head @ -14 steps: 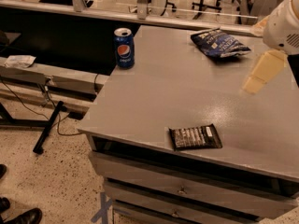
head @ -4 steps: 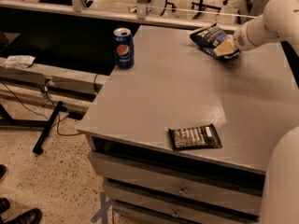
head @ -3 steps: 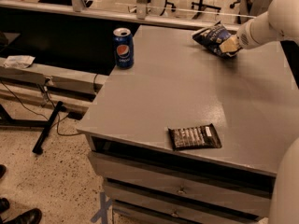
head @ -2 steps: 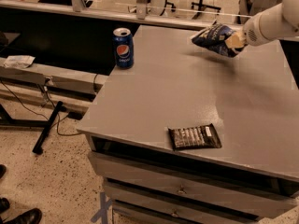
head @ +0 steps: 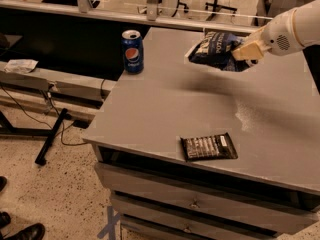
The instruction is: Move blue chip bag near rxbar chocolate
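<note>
The blue chip bag (head: 215,50), dark blue and crinkled with white lettering, hangs in the air above the far right part of the grey table (head: 165,104). My gripper (head: 241,54) is shut on the bag's right side and holds it off the surface, its shadow below it. The rxbar chocolate (head: 208,147), a flat dark bar with pale lettering, lies near the table's front edge, well in front of the bag.
A blue Pepsi can (head: 133,51) stands upright at the table's far left corner. Drawers (head: 200,204) run under the table front. A lower bench with cables (head: 40,79) stands at the left. Shoes (head: 22,231) show at the bottom left floor.
My gripper closed on the blue chip bag at the table's back right, lifted it off the surface and carried it leftward and toward the front. The bar and can stayed put.
</note>
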You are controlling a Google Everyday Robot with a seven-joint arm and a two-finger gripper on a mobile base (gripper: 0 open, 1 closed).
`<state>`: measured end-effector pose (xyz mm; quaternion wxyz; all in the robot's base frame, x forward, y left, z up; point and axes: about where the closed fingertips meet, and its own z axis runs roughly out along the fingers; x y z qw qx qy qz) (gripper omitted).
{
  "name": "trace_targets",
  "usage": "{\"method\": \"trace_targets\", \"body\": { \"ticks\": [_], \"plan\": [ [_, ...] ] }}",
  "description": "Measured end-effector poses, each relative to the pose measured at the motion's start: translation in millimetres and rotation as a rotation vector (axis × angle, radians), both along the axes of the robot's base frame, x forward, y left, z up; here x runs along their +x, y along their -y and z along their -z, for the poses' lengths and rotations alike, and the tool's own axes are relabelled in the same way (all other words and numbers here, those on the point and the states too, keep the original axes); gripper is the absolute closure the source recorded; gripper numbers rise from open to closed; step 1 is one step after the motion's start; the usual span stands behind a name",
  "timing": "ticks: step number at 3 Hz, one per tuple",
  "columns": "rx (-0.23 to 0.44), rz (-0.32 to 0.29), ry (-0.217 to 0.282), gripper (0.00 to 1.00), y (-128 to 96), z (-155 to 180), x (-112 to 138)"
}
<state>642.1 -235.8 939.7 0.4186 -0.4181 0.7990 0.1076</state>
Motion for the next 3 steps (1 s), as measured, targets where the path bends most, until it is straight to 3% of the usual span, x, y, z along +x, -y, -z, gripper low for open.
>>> {"method": "trace_targets", "body": {
  "ticks": [1,2,3],
  "plan": [
    [0.044,-0.153,-0.126,1.0,-31,20,-60],
    [0.055,-0.222,-0.2,1.0,-42,33,-90],
    [0.058,-0.299,-0.29,0.74,-60,53,-117]
  ]
}}
